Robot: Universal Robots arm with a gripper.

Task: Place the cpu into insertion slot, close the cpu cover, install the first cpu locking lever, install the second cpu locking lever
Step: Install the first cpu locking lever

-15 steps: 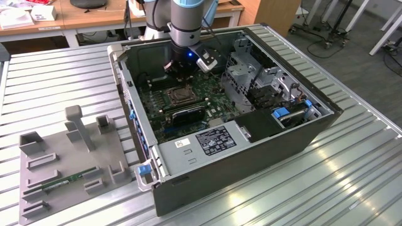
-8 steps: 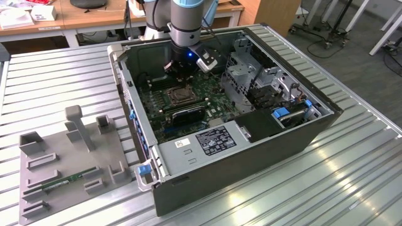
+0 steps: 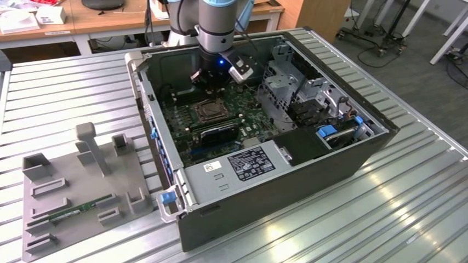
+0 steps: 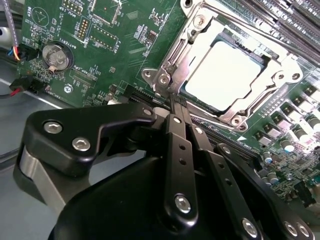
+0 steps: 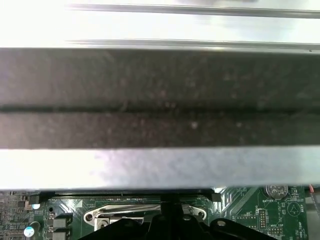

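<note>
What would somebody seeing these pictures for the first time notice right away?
The robot arm reaching down into the open computer case on the slatted metal table dominates the exterior view. In the second wrist view, the bright silvery cpu sits on the green motherboard, ringed by the cpu cover, with the black end effector close beside it, fingers together.

Open case (image 3: 292, 181) lying on slatted table (image 3: 58, 93), green motherboard (image 3: 252, 112) inside the case, coin battery (image 4: 55, 56) on it, power supply (image 3: 234, 167) at the case's near end, grey fixture (image 3: 73, 186) beside the case, memory stick (image 3: 73, 212) in it
</note>
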